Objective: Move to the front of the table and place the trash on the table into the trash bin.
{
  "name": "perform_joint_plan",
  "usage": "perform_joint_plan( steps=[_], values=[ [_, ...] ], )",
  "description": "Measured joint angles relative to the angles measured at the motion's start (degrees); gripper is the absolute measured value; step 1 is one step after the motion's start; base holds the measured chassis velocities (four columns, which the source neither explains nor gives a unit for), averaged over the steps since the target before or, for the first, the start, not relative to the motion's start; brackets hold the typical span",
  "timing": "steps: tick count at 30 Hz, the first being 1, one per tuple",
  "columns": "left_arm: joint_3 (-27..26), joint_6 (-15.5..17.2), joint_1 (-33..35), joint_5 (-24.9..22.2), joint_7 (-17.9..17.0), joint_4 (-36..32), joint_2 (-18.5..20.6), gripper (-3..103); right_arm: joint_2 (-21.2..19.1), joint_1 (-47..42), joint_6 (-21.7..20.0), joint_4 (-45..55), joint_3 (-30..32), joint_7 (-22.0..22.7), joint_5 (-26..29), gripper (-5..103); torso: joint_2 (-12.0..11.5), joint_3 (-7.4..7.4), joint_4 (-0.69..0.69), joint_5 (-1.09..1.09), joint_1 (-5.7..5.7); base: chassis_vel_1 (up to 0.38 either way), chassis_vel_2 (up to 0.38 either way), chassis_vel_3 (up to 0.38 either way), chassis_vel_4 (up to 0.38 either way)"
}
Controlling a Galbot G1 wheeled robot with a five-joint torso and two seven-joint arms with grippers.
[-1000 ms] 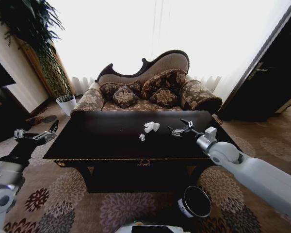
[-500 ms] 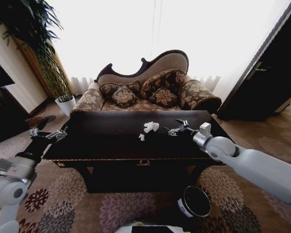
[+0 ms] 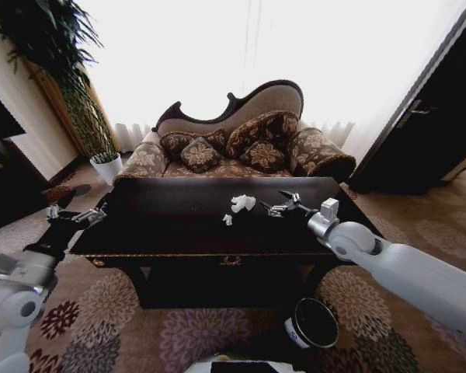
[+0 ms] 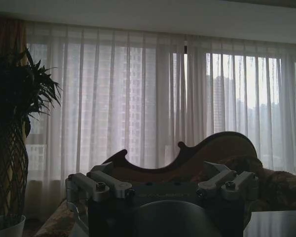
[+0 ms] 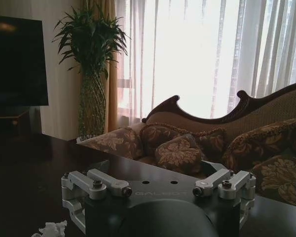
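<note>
The trash (image 3: 243,203), white paper wads, lay mid-table (image 3: 171,225), the bin (image 3: 314,323) on the floor by the front right corner. The right gripper (image 3: 277,204) hovered open just beside the wads (left gripper (image 3: 76,214) off the table's left end, apparently open). A clean grab would likely mean centering both fingers over one wad before closing.

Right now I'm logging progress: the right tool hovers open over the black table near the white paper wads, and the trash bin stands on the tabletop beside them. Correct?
Not quite. The trash bin stands on the carpet in front of the table, below its right front corner, as the head view shows. The rest holds: the right tool hovers open over the black table near the white paper wads.
</note>
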Motion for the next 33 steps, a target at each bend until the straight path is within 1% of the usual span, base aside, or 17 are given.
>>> perform_joint_plan(
  steps=[2,4,5,8,9,11,13,14,15,16,18,23,26,28,30,32,33],
  values=[
    [-0.8,-0.1,0.73,0.12,0.03,-0.43,-0.53,100,1.03,-1.46,-0.01,0.75,1.62,0.14,-0.8,100,0.0,0.0,-0.03,-0.01,0.0,0.0,0.0,0.0,0.0],
    [-1.45,-0.23,1.14,0.14,0.09,-0.65,-0.77,100,1.52,-1.76,0.0,0.89,1.8,0.13,-1.3,100,0.0,0.0,-0.02,0.01,0.0,0.0,0.0,0.0,0.0],
    [-2.54,-0.39,1.7,0.14,0.22,-0.99,-1.17,100,2.52,-2.53,0.01,1.51,2.64,0.11,-2.06,100,0.0,0.0,0.0,0.04,0.0,0.0,0.0,0.0,0.0],
    [-3.78,-0.53,2.27,0.07,0.32,-1.23,-1.59,100,4.04,-3.82,-0.15,3.09,4.39,0.26,-2.34,100,0.0,0.0,0.0,0.03,0.0,0.0,0.0,0.0,0.0],
    [-4.56,-0.69,2.69,0.04,0.36,-1.39,-1.91,100,5.12,-4.7,-0.52,4.26,5.7,0.58,-2.32,100,0.0,0.0,0.0,0.02,0.0,0.0,0.0,0.0,0.0],
    [-5.19,-0.88,3.03,0.02,0.39,-1.5,-2.25,100,6.49,-7.16,-1.28,6.28,8.79,1.28,-2.1,100,0.0,0.0,0.02,-0.01,0.0,0.0,0.0,0.0,0.0],
    [-5.21,-0.91,3.03,0.0,0.4,-1.56,-2.39,100,7.4,-12.49,-1.97,8.63,14.42,1.92,-1.45,100,0.0,0.0,0.02,0.0,0.0,0.0,0.0,0.0,0.0],
    [-5.21,-0.91,3.03,0.0,0.4,-1.56,-2.39,100,7.4,-12.49,-1.97,8.63,14.42,1.92,-1.45,100,0.0,0.0,0.02,0.0,0.0,0.0,0.0,0.0,0.0],
    [-5.05,-0.92,2.99,0.02,0.43,-1.58,-2.47,100,7.85,-16.26,-2.27,9.88,18.43,2.46,-1.12,100,0.0,0.0,-0.01,0.01,0.0,0.0,0.0,0.0,0.0],
    [-4.91,-0.92,2.97,0.05,0.48,-1.58,-2.53,100,8.18,-18.3,-2.6,10.64,20.85,2.85,-0.94,100,0.0,0.0,-0.04,0.02,0.0,0.0,0.0,0.0,0.0],
    [-4.52,-0.94,2.9,0.3,0.54,-1.67,-2.78,100,9.19,-21.56,-3.2,11.83,25.36,3.66,-0.57,100,0.0,-0.01,-0.04,0.02,0.0,0.0,0.0,0.0,0.0],
    [-3.75,-1.0,3.01,0.6,0.57,-2.76,-3.84,100,11.4,-25.11,-4.27,12.72,30.31,5.34,-0.66,100,0.0,0.0,-0.01,0.01,0.0,0.0,0.0,0.0,0.0],
    [-3.65,-1.06,3.39,0.72,0.61,-3.27,-4.23,100,12.4,-25.94,-4.7,12.75,31.56,5.76,-1.05,100,0.0,0.0,-0.01,0.01,0.0,0.0,0.0,0.0,0.0],
    [-3.56,-1.11,3.95,1.01,0.79,-3.87,-4.5,100,14.51,-26.08,-5.25,11.69,32.05,5.57,-3.1,100,0.0,0.0,-0.01,0.02,0.0,0.0,0.0,0.0,0.0],
    [-3.29,-1.12,4.22,1.5,0.9,-4.23,-4.55,100,15.86,-25.26,-5.29,10.32,31.21,4.93,-4.8,100,0.0,-0.01,-0.02,0.04,-0.01,0.0,0.0,0.0,0.0],
    [-3.15,-1.12,4.34,1.69,0.93,-4.37,-4.59,100,16.22,-24.71,-5.28,9.65,30.6,4.73,-5.27,100,0.0,-0.01,-0.02,0.04,-0.01,0.0,0.0,0.0,0.0],
    [-2.59,-1.12,4.84,2.58,1.06,-4.89,-4.88,100,16.45,-22.85,-5.29,7.69,28.44,4.51,-5.66,100,0.0,0.0,-0.01,0.03,0.0,0.0,0.0,0.0,0.0]
  ],
)
